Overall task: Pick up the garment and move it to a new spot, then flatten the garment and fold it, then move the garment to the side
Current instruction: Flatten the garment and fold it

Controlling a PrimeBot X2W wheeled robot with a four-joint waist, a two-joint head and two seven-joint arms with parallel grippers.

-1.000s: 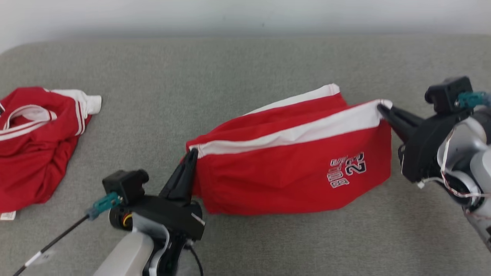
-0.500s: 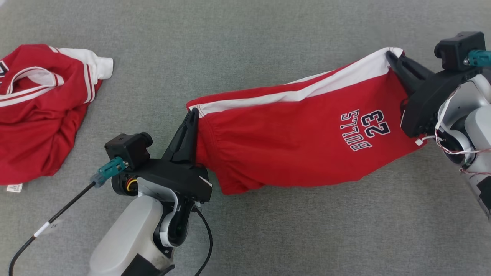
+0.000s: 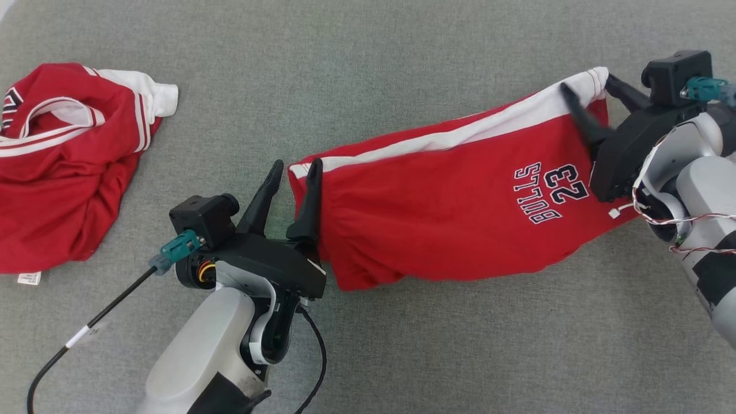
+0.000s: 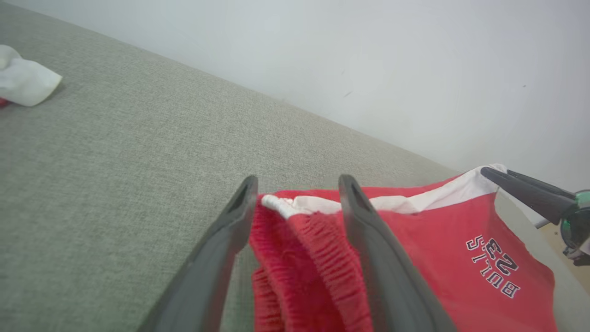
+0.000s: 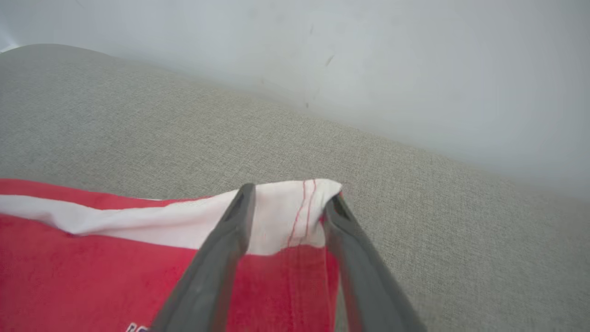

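grey fabric surface (image 3: 414,356); red shorts (image 3: 437,224); both jaws apart astride opposite corners

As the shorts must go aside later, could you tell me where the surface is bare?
Bare: the surface beyond the shorts, the gap between jersey and shorts, and the near strip in front of them. Crowded: the shorts' ends, at the left gripper and right gripper.

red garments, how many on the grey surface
2. The red shorts lie in the middle, between the left gripper and right gripper; a crumpled red top lies far left, partly cut off.
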